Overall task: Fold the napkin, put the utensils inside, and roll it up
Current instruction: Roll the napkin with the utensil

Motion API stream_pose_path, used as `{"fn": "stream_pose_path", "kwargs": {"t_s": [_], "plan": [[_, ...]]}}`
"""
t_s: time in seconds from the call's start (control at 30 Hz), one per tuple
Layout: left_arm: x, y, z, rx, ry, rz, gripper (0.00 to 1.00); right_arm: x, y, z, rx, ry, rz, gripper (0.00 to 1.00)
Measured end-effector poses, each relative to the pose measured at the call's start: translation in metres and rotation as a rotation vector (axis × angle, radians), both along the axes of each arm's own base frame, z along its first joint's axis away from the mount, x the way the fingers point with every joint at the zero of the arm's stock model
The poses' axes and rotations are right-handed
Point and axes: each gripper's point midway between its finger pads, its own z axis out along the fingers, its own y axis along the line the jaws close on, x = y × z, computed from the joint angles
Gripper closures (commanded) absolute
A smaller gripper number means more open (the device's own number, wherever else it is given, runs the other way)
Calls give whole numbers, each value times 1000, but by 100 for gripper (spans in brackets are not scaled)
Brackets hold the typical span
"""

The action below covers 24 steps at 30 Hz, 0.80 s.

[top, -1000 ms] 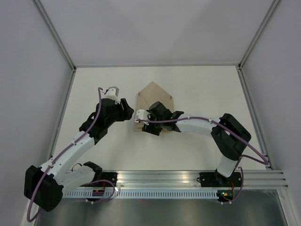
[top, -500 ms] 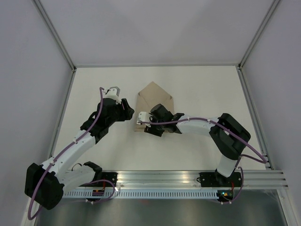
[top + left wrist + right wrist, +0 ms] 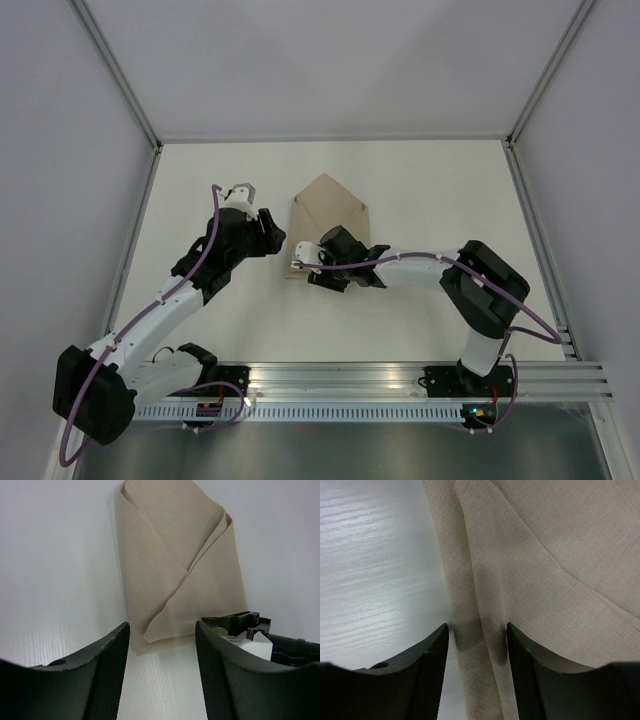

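The beige napkin [image 3: 335, 208] lies folded into an envelope shape with a pointed far end. No utensils show in any view. My right gripper [image 3: 308, 270] is down at the middle of the napkin's near edge. In the right wrist view its jaws [image 3: 477, 630] are apart and straddle the napkin's [image 3: 545, 575] doubled near edge: one fingertip is on the bare table, the other on cloth. My left gripper [image 3: 275, 240] hovers just left of the napkin. It [image 3: 161, 630] is open and empty, facing the napkin's [image 3: 185, 565] loose flap corner.
The white tabletop [image 3: 420, 180] is bounded by grey walls and metal posts at the back and sides. An aluminium rail [image 3: 400, 385] carries both arm bases along the near edge. The right arm's elbow [image 3: 490, 285] rises to the right of the napkin.
The right gripper has come down a little at the napkin's near edge and its jaws have narrowed. The left arm has barely moved.
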Motion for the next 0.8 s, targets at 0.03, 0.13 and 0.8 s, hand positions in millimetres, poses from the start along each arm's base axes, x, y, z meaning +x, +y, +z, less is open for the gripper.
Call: {"fn": "stream_pose_path", "kwargs": {"t_s": [0.03,0.13,0.8], "plan": [[0,0,0,-1,-2,0,39,0,1,0,0,-2,2,44],[1,-1,1,-3,-7,0,39,1,3,-1,2,-10,7,45],[3,0,-3,39,-14,-22,39,15,22,-1,5,-37,52,48]]}}
